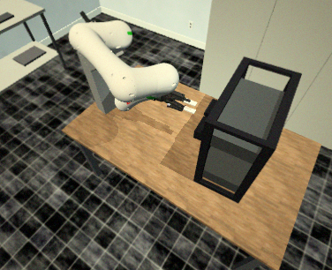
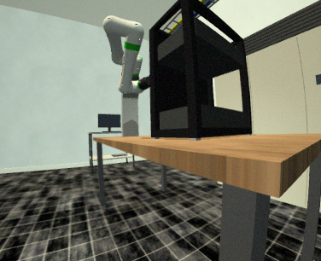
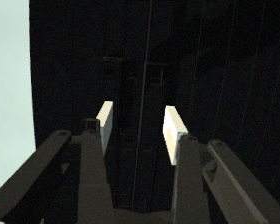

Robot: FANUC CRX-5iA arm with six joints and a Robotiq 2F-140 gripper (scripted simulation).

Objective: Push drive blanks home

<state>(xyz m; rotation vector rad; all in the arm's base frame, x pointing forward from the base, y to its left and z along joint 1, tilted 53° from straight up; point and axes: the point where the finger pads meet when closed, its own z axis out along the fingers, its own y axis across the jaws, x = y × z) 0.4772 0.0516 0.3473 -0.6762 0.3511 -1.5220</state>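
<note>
The black rack point(image 1: 202, 154) point(image 2: 192, 85) stands upright on the table. The chassis front point(image 3: 216, 100) fills most of the wrist view, very dark, with thin upright seams. Faint square details point(image 3: 155, 74) show on it near the middle. Which drive blanks stand out cannot be told. My gripper point(image 1: 193, 107) point(image 3: 138, 116) points at the front from a short distance, its pale fingertips partly apart with nothing between them. No contact with the front shows. In the exterior view the rack hides the fingertips.
Dark blocks point(image 1: 200, 131) jut from the rack's front side near my fingers. The wooden table point(image 1: 132, 154) point(image 2: 242, 149) carries the rack and arm. A tall pale cabinet point(image 1: 233, 40) stands behind. A side desk with a monitor point(image 2: 108, 120) is farther off.
</note>
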